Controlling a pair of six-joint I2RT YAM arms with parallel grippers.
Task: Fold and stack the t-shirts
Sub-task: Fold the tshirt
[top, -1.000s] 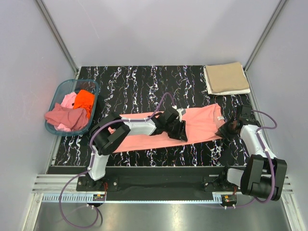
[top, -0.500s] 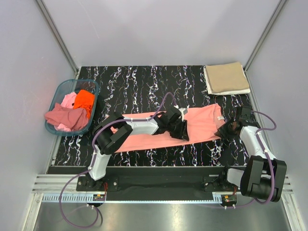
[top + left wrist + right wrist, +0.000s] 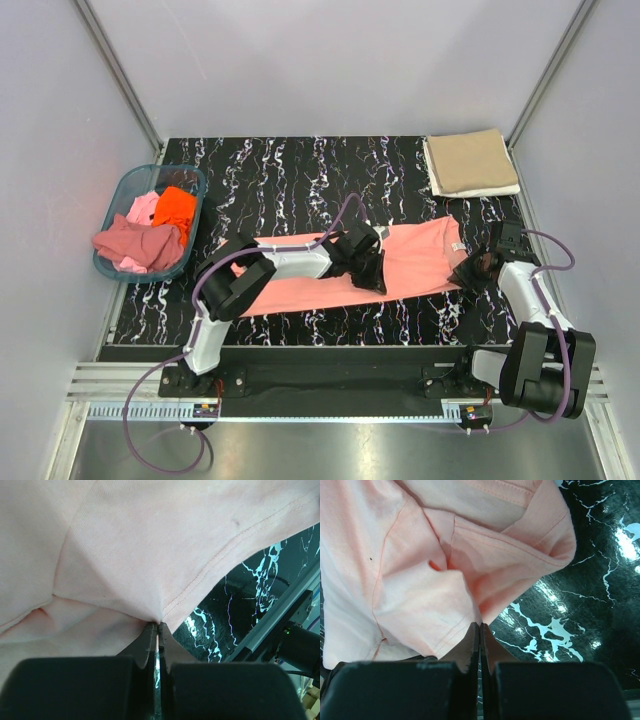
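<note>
A salmon-pink t-shirt [image 3: 420,258] lies spread across the black marbled table. My left gripper [image 3: 372,276] is shut on the shirt's near hem at mid-width; the left wrist view shows the cloth [image 3: 150,555] pinched at the fingertips. My right gripper [image 3: 466,272] is shut on the shirt's right near corner, where the fabric [image 3: 420,595] bunches in folds. A folded tan t-shirt [image 3: 470,162] lies at the back right. Orange, light pink and dusty rose t-shirts [image 3: 140,240] are heaped in the teal basket [image 3: 128,183].
The basket stands at the table's left edge. The tan shirt rests on a white folded layer. Grey walls close in on three sides. The metal rail with the arm bases [image 3: 330,385] runs along the near edge.
My left gripper has closed with the hem in it. My right gripper has barely shifted.
</note>
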